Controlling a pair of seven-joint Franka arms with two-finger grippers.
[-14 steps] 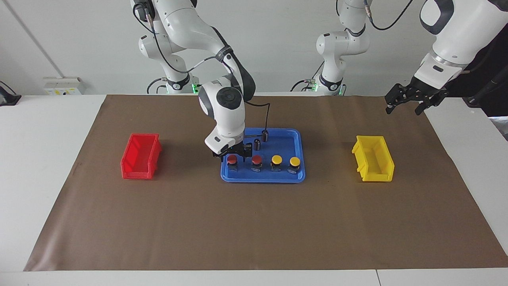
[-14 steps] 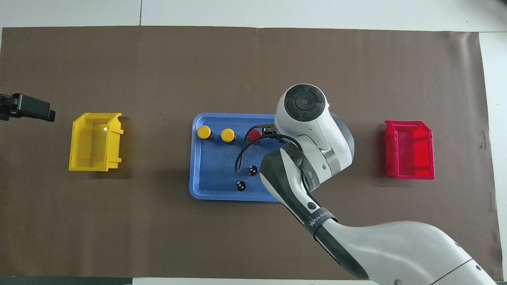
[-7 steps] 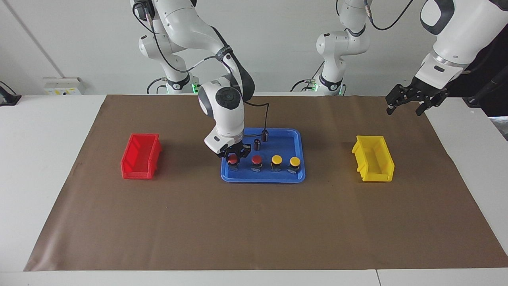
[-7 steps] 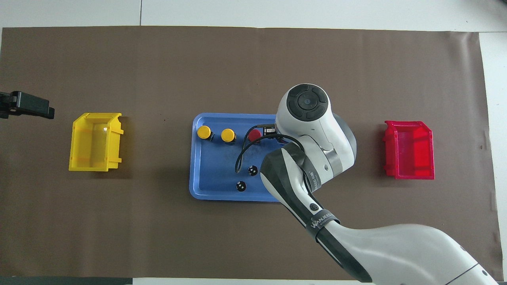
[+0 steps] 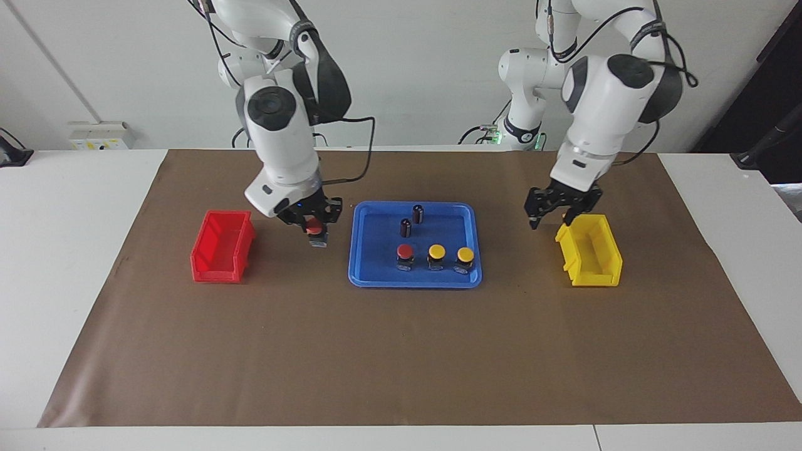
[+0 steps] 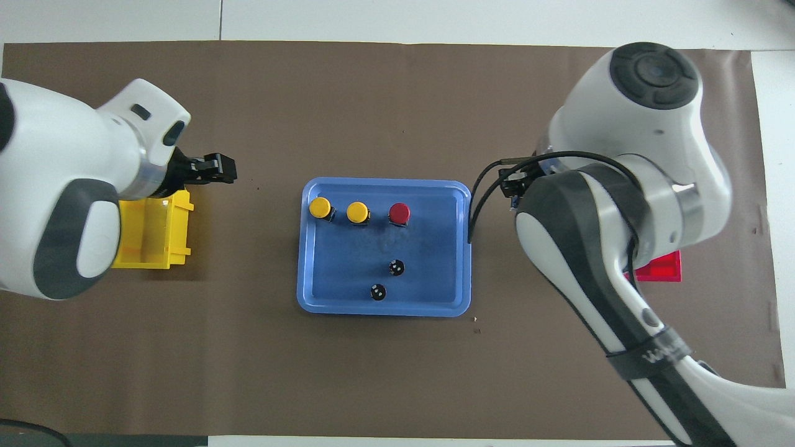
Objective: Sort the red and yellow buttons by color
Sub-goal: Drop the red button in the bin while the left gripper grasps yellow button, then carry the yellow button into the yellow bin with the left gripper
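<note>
My right gripper (image 5: 313,222) is shut on a red button (image 5: 317,235) and holds it in the air over the brown mat, between the red bin (image 5: 222,246) and the blue tray (image 5: 413,280). On the tray one red button (image 5: 405,252) (image 6: 399,213) and two yellow buttons (image 5: 437,252) (image 5: 465,255) stand in a row at the edge farthest from the robots. My left gripper (image 5: 551,216) hangs open and empty over the mat beside the yellow bin (image 5: 589,250), on its tray side. In the overhead view the held button is hidden under my right arm.
Two small dark capless cylinders (image 5: 418,213) (image 5: 406,227) stand on the tray nearer to the robots. In the overhead view my right arm covers most of the red bin (image 6: 658,271) and my left arm covers part of the yellow bin (image 6: 152,233).
My right gripper shut on the end red button, lifted it off the tray and carried it toward the red bin. My left arm swung in from the mat's edge to beside the yellow bin.
</note>
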